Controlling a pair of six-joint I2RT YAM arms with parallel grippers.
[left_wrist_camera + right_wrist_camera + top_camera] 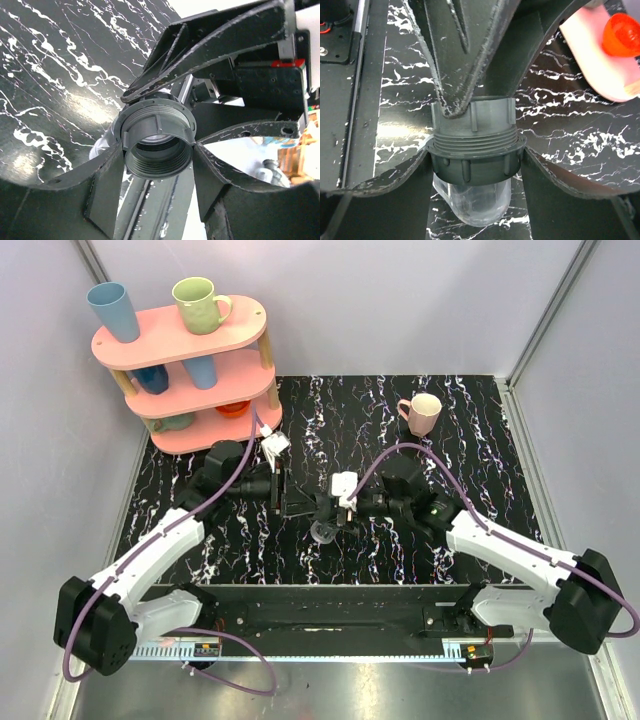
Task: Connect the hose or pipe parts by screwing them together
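Observation:
The pipe parts hang joined above the middle of the black marbled table (480, 440), between both grippers. My left gripper (158, 150) (293, 500) is shut on the grey threaded tube (158, 132), whose open threaded end faces the left wrist camera. From the other side, my right gripper (476, 157) (337, 508) is shut on the black ring fitting (474, 162), which sits on the tube's threads (472, 137). A translucent rounded end (475, 202) (322, 532) sticks out below the ring. How far the ring is screwed on cannot be told.
A pink mug (424, 412) stands at the back right of the table. At the back left is a pink three-tier shelf (240, 325) holding a green mug (198, 303), a blue cup (113, 310) and other cups. Grey enclosure walls surround the table.

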